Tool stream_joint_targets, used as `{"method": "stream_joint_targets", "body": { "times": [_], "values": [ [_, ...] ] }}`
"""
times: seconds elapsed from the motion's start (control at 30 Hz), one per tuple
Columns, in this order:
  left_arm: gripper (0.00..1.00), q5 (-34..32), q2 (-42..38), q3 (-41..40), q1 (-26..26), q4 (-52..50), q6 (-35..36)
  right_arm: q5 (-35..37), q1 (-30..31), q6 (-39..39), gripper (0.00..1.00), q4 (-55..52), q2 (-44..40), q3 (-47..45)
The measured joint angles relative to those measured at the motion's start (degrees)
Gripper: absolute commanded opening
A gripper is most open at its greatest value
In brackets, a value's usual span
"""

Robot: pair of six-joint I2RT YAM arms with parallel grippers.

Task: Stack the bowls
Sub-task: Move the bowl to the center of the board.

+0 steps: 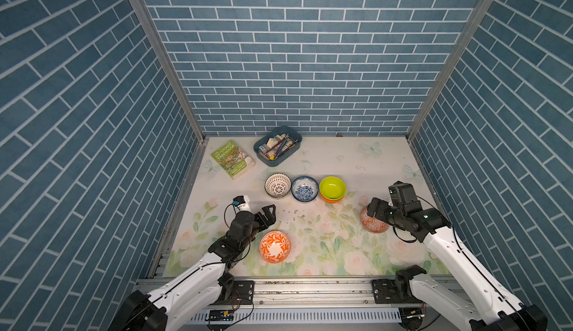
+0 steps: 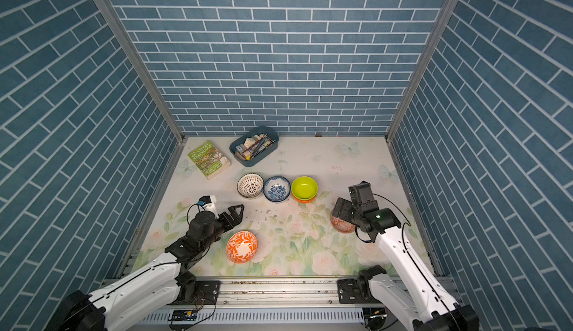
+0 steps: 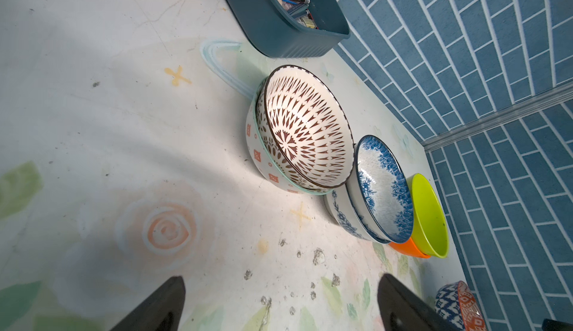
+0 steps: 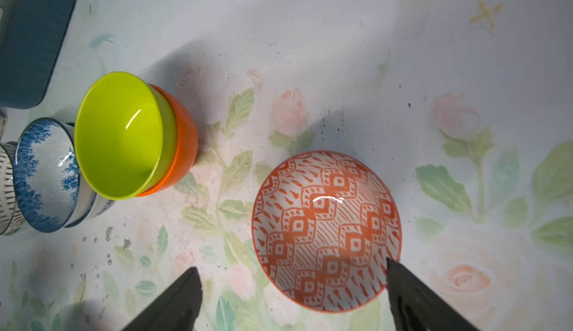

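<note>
Bowls (image 1: 305,188) near "Storey Treehouse" book (image 1: 233,159)

Glossy glazed patterned bowl (image 4: 325,230); glossy smooth lime-green bowl (image 4: 119,134); matt black fingers (image 4: 176,301).

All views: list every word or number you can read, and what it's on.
"STOREY TREEHOUSE": cover of the green paperback book; number before it blurred.
Author line along the cover's edge: too small to read.
Labels inside the blue-grey rectangular plastic tray: too blurred to read.
</note>
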Motion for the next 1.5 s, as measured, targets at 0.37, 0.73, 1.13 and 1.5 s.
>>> {"method": "stream_joint_targets", "body": {
  "times": [0.37,0.73,1.13,1.5],
  "values": [
    [1.0,0.46,-0.98,0.0,0.0,0.0,-0.02,-0.48,-2.23,0.79,0.89,-1.4,-1.27,-6.64],
    [1.0,0.63,-1.22,0.0,0.0,0.48,0.04,-0.22,-2.8,4.96,0.71,-0.63,-1.86,-10.78],
    [1.0,0.63,-1.27,-0.11,0.07,0.87,0.55,-2.36,-5.11,7.56,0.26,5.77,0.9,-15.43],
    [1.0,0.61,-0.68,-0.11,0.07,1.27,0.63,-7.69,-5.35,6.69,0.0,11.13,3.67,-15.98]
  ]
}}
